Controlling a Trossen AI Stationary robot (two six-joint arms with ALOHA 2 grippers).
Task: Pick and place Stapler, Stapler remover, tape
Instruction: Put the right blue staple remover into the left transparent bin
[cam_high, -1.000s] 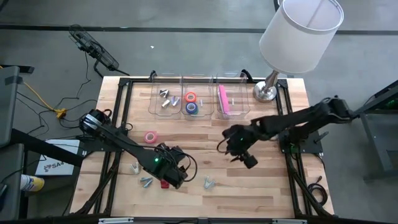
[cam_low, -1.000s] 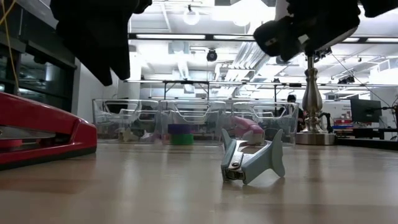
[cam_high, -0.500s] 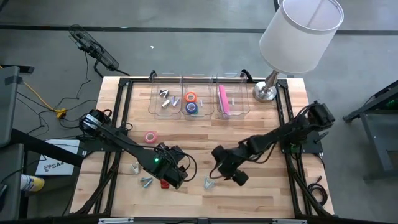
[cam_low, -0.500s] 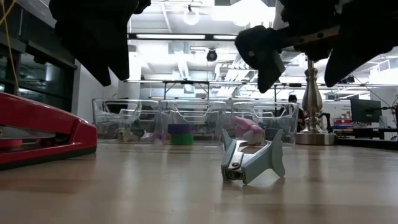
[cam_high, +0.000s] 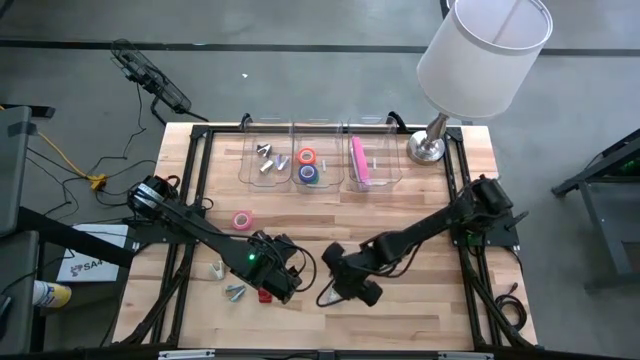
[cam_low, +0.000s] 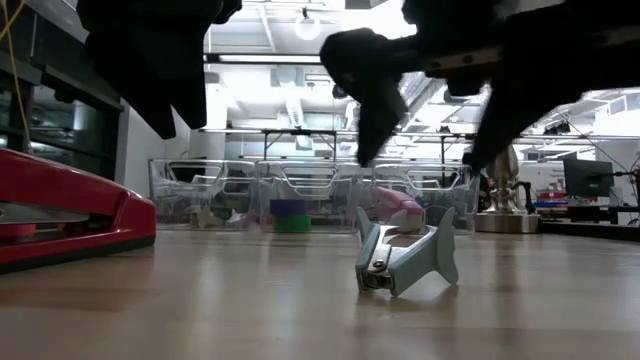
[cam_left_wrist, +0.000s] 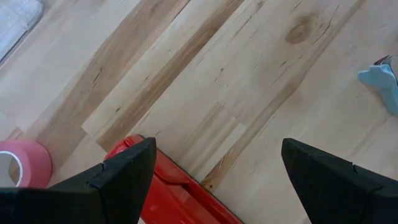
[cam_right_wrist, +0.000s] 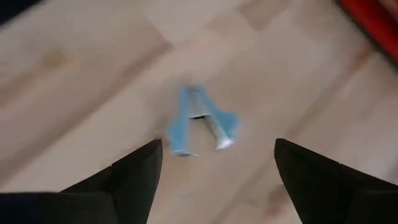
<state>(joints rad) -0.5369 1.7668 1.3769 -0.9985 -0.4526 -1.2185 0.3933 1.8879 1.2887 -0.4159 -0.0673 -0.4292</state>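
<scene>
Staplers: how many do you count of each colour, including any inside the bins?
Red stapler: 1
Pink stapler: 1
Total: 2

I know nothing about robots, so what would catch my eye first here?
Probably the big white lamp at the table's far right corner. Next, the right gripper, open, poised above a blue staple remover near the front edge. Beside it, the left gripper, open, hangs over a red stapler.
</scene>
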